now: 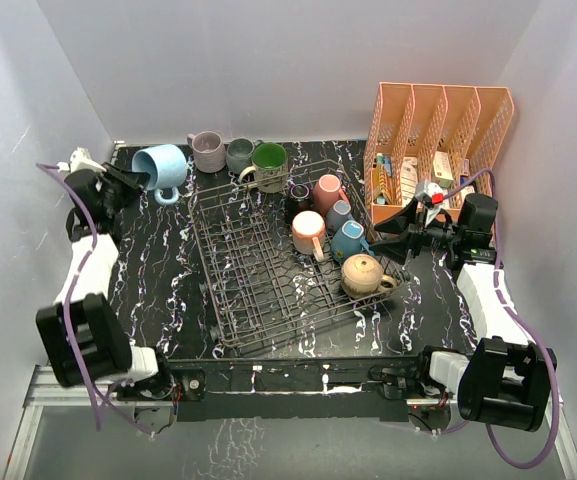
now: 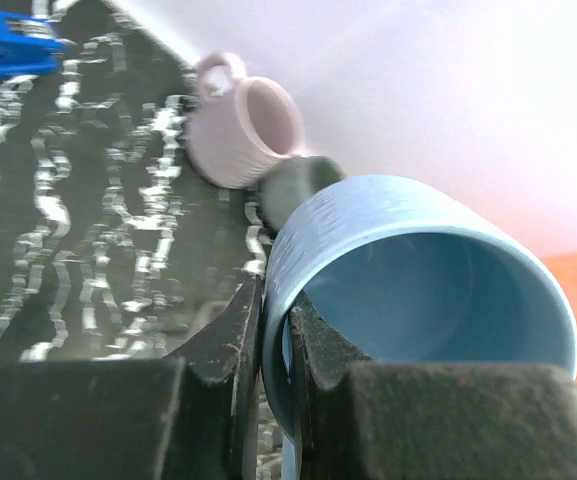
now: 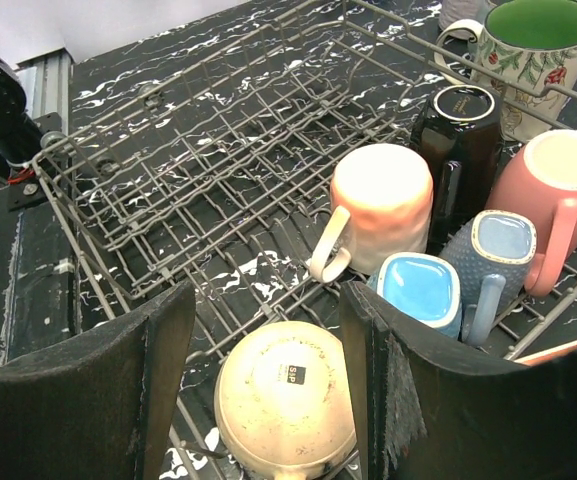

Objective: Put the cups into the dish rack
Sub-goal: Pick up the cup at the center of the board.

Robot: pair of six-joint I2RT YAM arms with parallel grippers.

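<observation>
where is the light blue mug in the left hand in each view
top: far left, light blue mug held by left hand, left of the rack
left wrist: lower right, large, rim pinched
right wrist: not in it
landmark: mauve mug beside it, top and left wrist views

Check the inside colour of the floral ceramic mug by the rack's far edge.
Bright green; the floral ceramic mug shows best in the right wrist view.

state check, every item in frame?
dish rack: part loaded, right end only.
left gripper: shut on the light blue mug's rim.
light blue mug: tipped, not yet loaded.
right gripper: open, empty, over the tan mug.
tan mug: loaded, base up.
mauve mug: upright on the table.
green-lined mug: upright, not loaded.
</observation>
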